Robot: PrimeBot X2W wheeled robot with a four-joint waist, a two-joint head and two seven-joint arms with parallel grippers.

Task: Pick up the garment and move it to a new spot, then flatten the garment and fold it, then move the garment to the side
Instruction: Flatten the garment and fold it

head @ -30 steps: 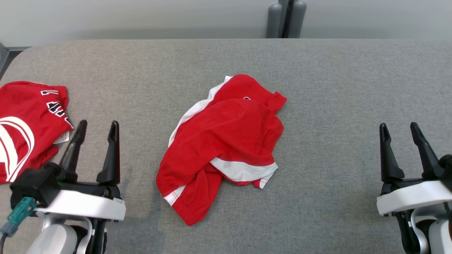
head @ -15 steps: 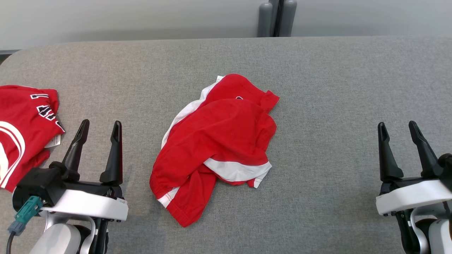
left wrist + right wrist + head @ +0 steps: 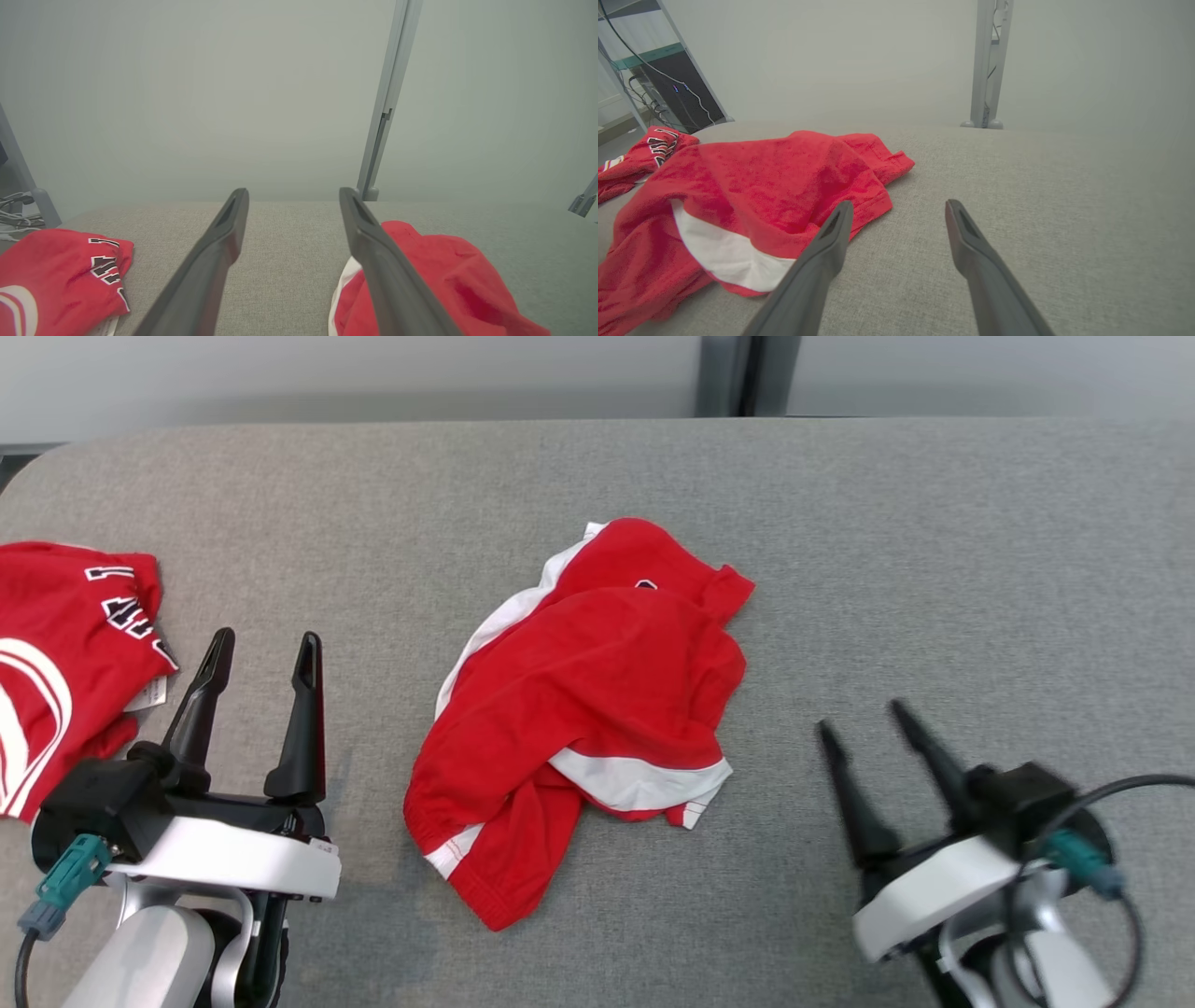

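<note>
Crumpled red-and-white garment (image 3: 583,709) at mid-desk (image 3: 934,541): judged light, limp and unlikely to slip, best pinched at a raised fold or at the near white-banded hem. It lies between the right end effector (image 3: 862,717) and the left end effector (image 3: 265,637), touching neither. Both stand wide open and empty.

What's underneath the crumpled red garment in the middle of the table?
The grey tabletop shows all around the red garment, whose own layers lie doubled beneath. Anything under the bunched cloth is hidden.
</note>
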